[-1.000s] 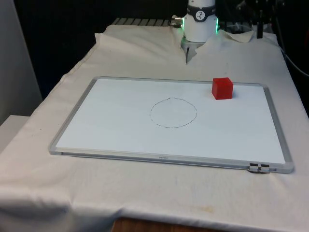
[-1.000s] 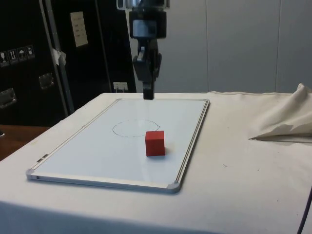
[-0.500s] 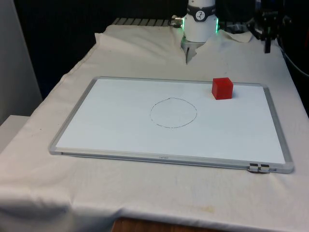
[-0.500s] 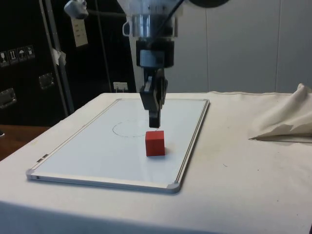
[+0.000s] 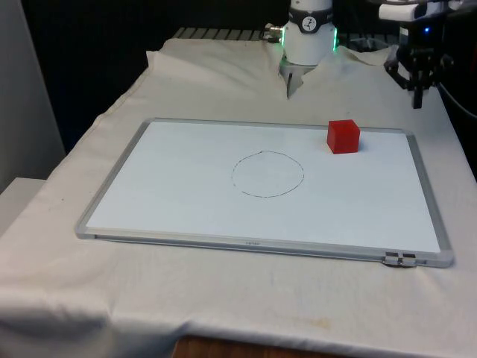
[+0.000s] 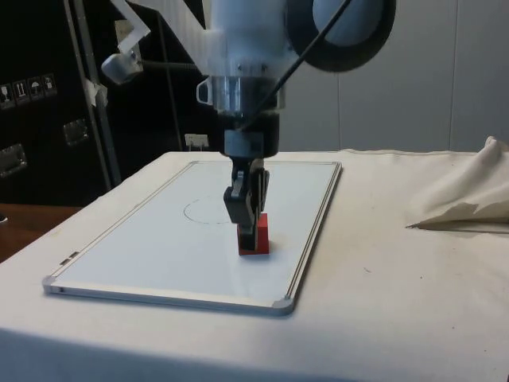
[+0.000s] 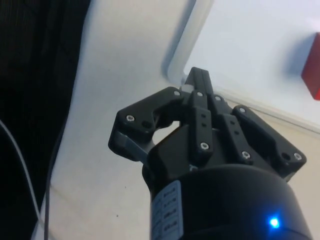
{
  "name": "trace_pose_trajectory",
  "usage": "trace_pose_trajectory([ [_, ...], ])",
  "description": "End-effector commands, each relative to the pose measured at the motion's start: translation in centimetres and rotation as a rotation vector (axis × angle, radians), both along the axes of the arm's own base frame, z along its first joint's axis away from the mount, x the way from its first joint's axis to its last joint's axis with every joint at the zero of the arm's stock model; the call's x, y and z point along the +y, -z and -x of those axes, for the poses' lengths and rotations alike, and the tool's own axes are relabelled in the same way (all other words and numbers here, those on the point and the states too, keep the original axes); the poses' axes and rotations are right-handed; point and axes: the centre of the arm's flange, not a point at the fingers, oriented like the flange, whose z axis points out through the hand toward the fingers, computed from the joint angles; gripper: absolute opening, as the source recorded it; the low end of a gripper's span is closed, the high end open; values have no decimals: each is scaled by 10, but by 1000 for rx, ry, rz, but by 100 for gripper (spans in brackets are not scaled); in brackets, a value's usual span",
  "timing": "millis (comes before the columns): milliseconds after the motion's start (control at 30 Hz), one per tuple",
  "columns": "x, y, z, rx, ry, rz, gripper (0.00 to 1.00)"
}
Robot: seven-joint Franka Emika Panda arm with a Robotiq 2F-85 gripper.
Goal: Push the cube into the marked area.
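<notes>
Toward the upper right of the front view I see my gripper [image 5: 418, 102] hanging above the white cloth [image 5: 223, 82], beyond the whiteboard's [image 5: 186, 201] far right corner, its jaws pressed together with nothing between them. The red cube [image 5: 343, 136] sits on the board close to its far edge, right of centre in that frame and well apart from the gripper. The drawn circle [image 5: 267, 174] lies mid-board, left of and below the cube. At the middle of the side view, the gripper [image 6: 246, 231] overlaps the cube [image 6: 258, 239] from that angle.
</notes>
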Motion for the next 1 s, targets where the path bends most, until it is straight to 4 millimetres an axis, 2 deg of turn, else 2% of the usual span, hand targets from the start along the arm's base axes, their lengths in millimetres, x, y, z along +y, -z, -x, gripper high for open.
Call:
trace_pose_trajectory([
  [0, -4, 2, -1, -14, 11, 8, 0],
  [167, -10, 12, -3, -25, 21, 14, 0],
  [200, -5, 10, -2, -13, 12, 0, 0],
  [233, -13, 15, -3, -28, 23, 18, 0],
  [433, -21, 19, -8, -38, 19, 41, 0],
  [467, -16, 18, -6, -26, 13, 26, 0],
  [533, -24, 20, -11, -42, 16, 54, 0],
  [767, -35, 25, -15, -44, 5, 92, 0],
  [800, -28, 24, -12, -34, 1, 71, 0],
  [867, -38, 26, -16, -43, 1, 102, 0],
  [967, -44, 27, -18, -42, -3, 114, 0],
])
